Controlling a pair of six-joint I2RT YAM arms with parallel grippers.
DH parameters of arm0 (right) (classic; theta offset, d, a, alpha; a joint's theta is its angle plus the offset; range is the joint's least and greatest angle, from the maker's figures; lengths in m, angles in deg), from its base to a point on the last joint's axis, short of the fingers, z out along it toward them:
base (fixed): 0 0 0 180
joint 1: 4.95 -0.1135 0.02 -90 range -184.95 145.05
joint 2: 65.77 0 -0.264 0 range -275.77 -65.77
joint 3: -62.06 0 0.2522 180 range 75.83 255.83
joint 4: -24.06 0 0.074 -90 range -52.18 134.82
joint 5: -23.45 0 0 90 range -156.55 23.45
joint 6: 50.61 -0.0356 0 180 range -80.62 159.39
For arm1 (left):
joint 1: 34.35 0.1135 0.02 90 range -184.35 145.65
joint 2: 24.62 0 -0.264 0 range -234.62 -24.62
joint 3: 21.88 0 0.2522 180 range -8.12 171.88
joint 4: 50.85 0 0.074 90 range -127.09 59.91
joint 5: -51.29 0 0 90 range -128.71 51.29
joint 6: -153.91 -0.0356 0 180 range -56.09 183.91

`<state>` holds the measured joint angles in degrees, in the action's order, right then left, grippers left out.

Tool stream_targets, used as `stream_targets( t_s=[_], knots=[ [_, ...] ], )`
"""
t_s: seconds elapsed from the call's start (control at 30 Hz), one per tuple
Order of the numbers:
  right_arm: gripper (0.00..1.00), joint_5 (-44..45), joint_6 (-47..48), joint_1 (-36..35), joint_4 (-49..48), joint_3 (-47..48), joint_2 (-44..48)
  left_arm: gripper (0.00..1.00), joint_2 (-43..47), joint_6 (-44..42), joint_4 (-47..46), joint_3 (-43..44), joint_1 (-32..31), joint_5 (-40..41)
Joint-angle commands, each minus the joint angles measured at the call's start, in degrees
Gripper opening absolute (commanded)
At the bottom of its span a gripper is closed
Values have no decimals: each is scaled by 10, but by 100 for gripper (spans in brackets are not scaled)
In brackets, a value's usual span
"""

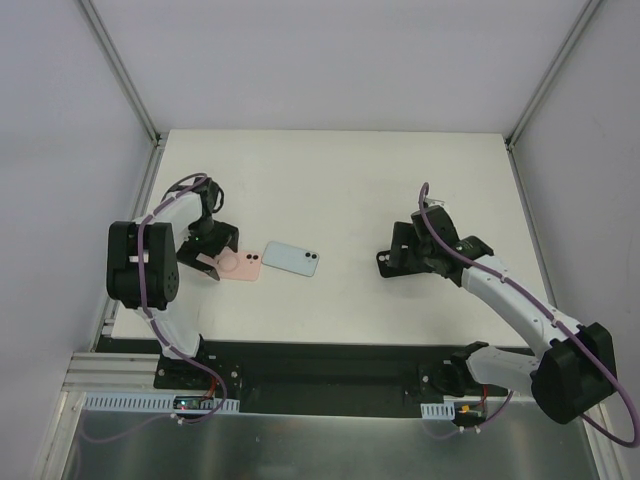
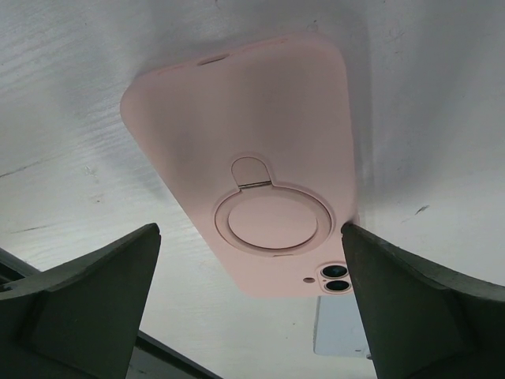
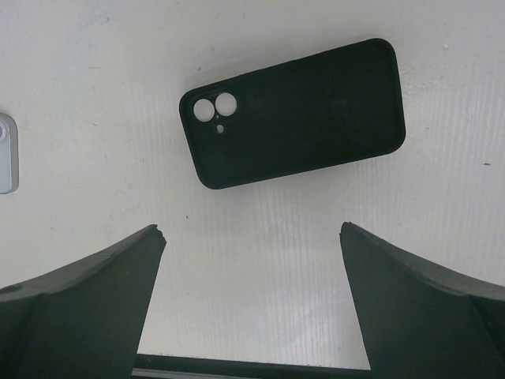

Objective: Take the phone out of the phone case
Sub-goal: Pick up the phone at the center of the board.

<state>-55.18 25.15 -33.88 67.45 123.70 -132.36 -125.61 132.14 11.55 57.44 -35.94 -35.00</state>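
your left gripper (image 2: 251,235) hangs spread wide and empty over the pink phone case (image 2: 237,118), which lies flat with lenses showing in its cutout. the blue phone (image 1: 291,258) lies just beside its camera end. your right gripper (image 3: 251,229), equally wide and empty, hangs over the black case (image 3: 296,110), which has table (image 1: 330,180) showing past every edge.

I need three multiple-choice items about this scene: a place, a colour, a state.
1. What lies below the left claw? A a blue cup; B a pink soft phone case with round ring; C a cable.
2. What colour is the flat rectangular phone beside it? A red; B green; C light blue.
3. How does the right claw stand? A open; B shut; C gripping something.
Key: B, seen in its wrist view; C, seen from above; A, fingers wide apart, holding nothing.
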Motion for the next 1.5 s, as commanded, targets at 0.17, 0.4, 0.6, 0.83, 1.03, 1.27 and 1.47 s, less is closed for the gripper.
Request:
stream_targets(
  t_s=[0.17, 0.4, 0.6, 0.83, 1.03, 1.27, 1.47],
  knots=[
    [98, 1, 3, -3, 10, -2, 15, 99, 20, -24, -48, -52, -12, 1],
    [98, -10, 6, -3, 6, -4, 16, 99, 27, -27, -79, -94, -12, -33],
    [97, -10, 6, -3, 8, -10, 24, 99, 19, -72, -126, -69, -39, -50],
    [97, 2, 8, -3, 23, -21, 55, 99, -40, -104, -125, -15, -63, -52],
    [98, 10, 6, -2, 32, -31, 67, 99, -66, -181, -125, 25, -79, -57],
    [98, 1, -3, -2, 26, -29, 61, 99, -76, -307, -116, 49, -135, -45],
    [98, -5, -4, -2, 26, -30, 62, 99, -24, -300, -128, -14, -139, -27]
  ],
)
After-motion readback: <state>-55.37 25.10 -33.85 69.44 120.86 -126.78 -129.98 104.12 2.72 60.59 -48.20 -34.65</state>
